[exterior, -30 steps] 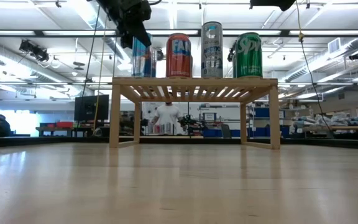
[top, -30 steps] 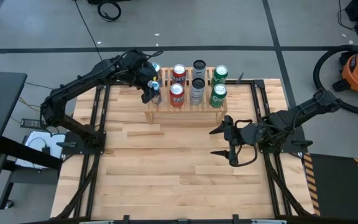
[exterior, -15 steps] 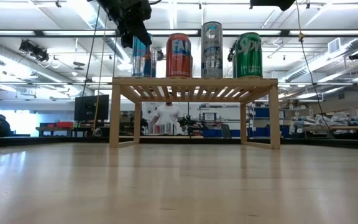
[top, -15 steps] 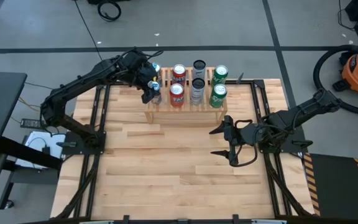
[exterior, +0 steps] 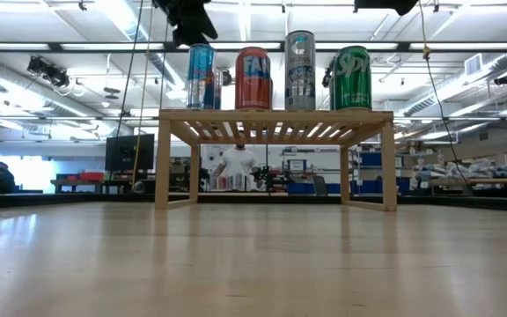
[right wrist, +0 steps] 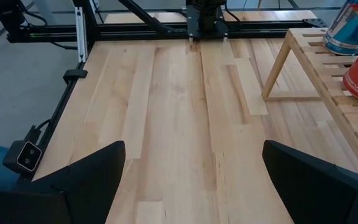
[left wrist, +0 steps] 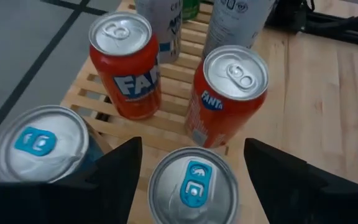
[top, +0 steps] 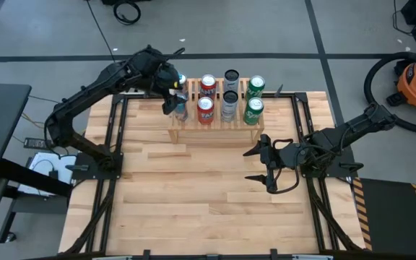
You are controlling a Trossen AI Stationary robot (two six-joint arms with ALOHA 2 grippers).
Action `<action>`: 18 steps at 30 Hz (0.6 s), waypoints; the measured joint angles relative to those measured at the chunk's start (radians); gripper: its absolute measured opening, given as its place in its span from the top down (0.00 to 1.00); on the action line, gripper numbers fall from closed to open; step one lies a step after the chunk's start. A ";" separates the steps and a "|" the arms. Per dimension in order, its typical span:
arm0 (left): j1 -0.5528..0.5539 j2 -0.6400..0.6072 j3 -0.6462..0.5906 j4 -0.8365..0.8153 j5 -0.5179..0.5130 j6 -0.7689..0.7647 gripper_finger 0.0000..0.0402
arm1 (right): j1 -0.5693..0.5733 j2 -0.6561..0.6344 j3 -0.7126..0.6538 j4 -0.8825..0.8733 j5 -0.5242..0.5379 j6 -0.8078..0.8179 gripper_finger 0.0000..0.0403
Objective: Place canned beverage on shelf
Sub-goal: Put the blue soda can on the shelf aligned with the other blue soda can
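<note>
- High view: your left claw hangs over the left end of the shelf, right above the blue can on the front row.
- Left wrist view: the fingers stand wide, one on each side of the blue can, and they show no contact with it. You're looking straight down on its lid.
- A second blue-tabbed can stands just beside it on the shelf, and two orange cans stand on the slats farther along.
- Low view: the blue can stands upright on top of the shelf at its left end, with the left claw just above its lid and clear of it.
- Beside it in a row stand an orange can, a silver can and a green can, all upright.
- High view again: your right claw waits high over the bench, well apart from the shelf, on the right side.
- Right wrist view: its fingers are spread wide with only bare bench between them; the shelf's end sits off to one side.
</note>
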 joint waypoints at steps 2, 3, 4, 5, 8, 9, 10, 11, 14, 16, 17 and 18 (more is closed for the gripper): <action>0.000 0.000 0.031 -0.031 -0.007 0.000 0.29 | 0.000 0.000 0.000 -0.001 0.000 0.000 0.03; 0.000 0.000 0.047 -0.042 -0.008 -0.001 0.29 | 0.000 0.000 0.000 -0.001 0.000 0.000 0.03; 0.000 0.000 0.062 -0.043 -0.008 -0.013 0.29 | 0.000 0.000 0.000 -0.003 0.000 0.000 0.03; 0.000 -0.001 0.072 -0.043 -0.009 -0.028 0.29 | 0.000 0.000 0.000 -0.003 0.000 0.000 0.03; -0.005 -0.003 0.092 -0.082 -0.010 -0.059 0.29 | 0.000 0.000 0.000 -0.003 0.000 0.000 0.03; -0.009 -0.006 0.093 -0.108 -0.011 -0.058 0.29 | 0.000 0.000 0.000 -0.003 0.000 0.001 0.03; -0.017 -0.013 0.093 -0.139 -0.011 -0.048 0.29 | 0.000 0.000 0.000 -0.003 0.000 0.004 0.03; -0.023 -0.021 0.093 -0.176 -0.014 -0.041 0.29 | 0.000 0.000 0.000 -0.004 0.000 0.007 0.03; -0.047 -0.044 0.093 -0.258 -0.060 -0.050 0.29 | 0.000 0.000 0.000 -0.005 -0.001 0.010 0.03; -0.066 -0.062 0.086 -0.273 -0.082 -0.083 0.29 | 0.000 0.000 0.000 -0.005 -0.001 0.011 0.03; -0.075 -0.077 0.075 -0.267 -0.089 -0.102 0.29 | 0.000 0.000 0.000 -0.006 -0.001 0.010 0.03; -0.085 -0.095 0.061 -0.258 -0.098 -0.112 0.29 | 0.000 0.000 0.000 -0.006 -0.001 0.009 0.03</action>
